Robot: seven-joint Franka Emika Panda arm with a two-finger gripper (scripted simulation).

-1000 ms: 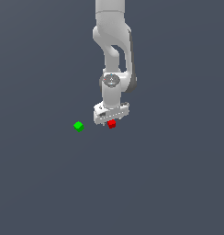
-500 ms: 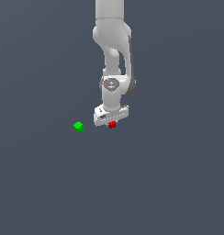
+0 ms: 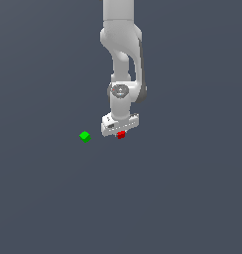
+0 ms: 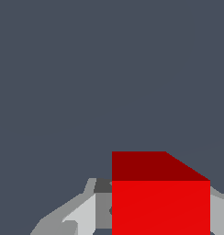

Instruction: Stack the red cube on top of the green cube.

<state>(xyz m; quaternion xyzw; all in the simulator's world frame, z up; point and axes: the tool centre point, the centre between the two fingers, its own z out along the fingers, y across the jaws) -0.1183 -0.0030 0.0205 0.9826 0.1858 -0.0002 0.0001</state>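
Red cube [image 3: 121,134] sitting just under white gripper [image 3: 120,132], near middle of grey floor [image 3: 182,198]; fingers either side of it, grip or gap impossible to tell. Green cube [image 3: 85,136] apart, towards exterior view's left. Looks light, stiff, smooth-sided; best pinched on two opposite flat faces. No long axis; flat-seated, corner turned slightly towards camera
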